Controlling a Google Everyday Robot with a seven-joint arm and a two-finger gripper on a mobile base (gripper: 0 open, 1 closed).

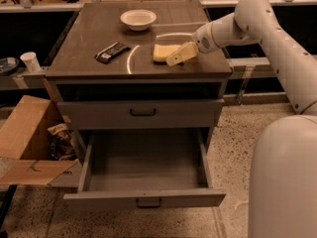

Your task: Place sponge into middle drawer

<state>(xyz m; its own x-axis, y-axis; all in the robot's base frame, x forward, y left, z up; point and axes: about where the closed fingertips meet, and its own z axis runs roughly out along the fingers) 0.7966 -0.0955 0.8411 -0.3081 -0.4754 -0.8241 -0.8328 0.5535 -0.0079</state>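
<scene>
The pale yellow sponge lies on the cabinet top, right of centre. My gripper reaches in from the right on the white arm and sits low at the sponge's right front corner, touching or overlapping it. The middle drawer is pulled out wide below the closed drawer front, and its grey inside holds nothing that I can see.
A white bowl stands at the back of the cabinet top. A black flat wrapped bar lies left of the sponge. An open cardboard box sits on the floor at the left. A white cup stands at the far left.
</scene>
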